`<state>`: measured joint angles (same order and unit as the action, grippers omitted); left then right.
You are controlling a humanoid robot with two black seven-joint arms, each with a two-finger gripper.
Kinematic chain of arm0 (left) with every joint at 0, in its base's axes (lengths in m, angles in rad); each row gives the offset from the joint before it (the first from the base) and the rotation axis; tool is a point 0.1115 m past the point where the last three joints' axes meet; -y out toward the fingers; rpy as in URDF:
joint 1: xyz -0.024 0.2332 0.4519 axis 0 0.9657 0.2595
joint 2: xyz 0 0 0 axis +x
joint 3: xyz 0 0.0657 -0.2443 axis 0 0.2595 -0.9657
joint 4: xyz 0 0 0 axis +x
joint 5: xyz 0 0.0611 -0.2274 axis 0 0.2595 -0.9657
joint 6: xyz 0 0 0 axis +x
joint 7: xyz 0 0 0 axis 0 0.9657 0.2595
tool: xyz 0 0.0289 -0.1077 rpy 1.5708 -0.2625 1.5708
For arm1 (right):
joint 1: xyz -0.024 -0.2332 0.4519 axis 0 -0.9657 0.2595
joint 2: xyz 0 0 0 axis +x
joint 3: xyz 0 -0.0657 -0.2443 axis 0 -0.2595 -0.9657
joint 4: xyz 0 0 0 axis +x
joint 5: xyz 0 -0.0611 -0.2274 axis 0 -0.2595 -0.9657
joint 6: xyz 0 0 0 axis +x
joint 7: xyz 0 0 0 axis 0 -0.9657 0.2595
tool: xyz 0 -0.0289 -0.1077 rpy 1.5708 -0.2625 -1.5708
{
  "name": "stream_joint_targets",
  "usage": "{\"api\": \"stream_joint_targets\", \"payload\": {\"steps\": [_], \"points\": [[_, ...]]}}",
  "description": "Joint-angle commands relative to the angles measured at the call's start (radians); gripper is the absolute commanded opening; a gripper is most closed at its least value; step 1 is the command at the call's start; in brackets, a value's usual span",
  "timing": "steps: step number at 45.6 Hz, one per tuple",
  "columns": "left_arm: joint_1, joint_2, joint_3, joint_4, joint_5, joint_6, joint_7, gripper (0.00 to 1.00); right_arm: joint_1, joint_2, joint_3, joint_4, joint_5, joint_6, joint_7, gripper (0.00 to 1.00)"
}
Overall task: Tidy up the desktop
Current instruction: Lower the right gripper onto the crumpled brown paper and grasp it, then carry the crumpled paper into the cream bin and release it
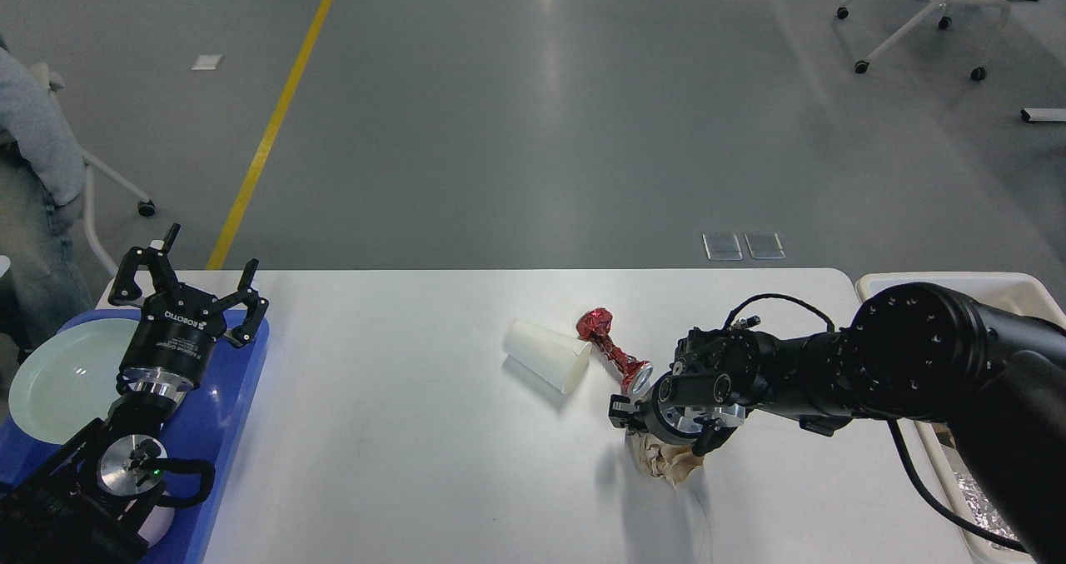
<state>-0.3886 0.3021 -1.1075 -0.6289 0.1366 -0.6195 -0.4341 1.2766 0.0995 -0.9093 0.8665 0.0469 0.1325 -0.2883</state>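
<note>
The wide white rectangular surface (416,481) fills the foreground. On it, crumpled brown paper (666,462) is covered by the right pincer (645,426), whose state cannot be told. The crushed red can (612,349) nearby could be knocked. The left pincer (190,285) is held apart.

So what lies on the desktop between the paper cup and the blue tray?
Nothing: in the head view, the desktop is bare between the cup and the tray.
</note>
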Motion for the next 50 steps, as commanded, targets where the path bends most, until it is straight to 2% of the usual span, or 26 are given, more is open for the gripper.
{"api": "stream_joint_targets", "payload": {"steps": [1, 20, 36, 43, 50], "points": [[-0.001, 0.0, 0.0, 0.0, 0.0, 0.0, 0.0, 0.96, 0.012, -0.017, -0.003, 0.026, 0.019, 0.007, -0.002, 0.0], [-0.001, 0.0, 0.0, 0.0, 0.0, 0.0, 0.0, 0.96, 0.105, -0.066, -0.003, 0.138, 0.025, 0.022, 0.0, 0.0], [-0.001, 0.0, 0.0, 0.0, 0.0, 0.0, 0.0, 0.96, 0.538, -0.238, -0.08, 0.449, 0.027, 0.363, 0.0, 0.0], [-0.001, 0.0, 0.0, 0.0, 0.0, 0.0, 0.0, 0.96, 0.768, -0.27, -0.167, 0.584, 0.039, 0.43, 0.0, 0.0], [0.0, 0.0, 0.0, 0.0, 0.0, -0.002, 0.0, 0.96, 0.912, -0.305, -0.232, 0.677, 0.059, 0.463, 0.0, 0.0]]}}
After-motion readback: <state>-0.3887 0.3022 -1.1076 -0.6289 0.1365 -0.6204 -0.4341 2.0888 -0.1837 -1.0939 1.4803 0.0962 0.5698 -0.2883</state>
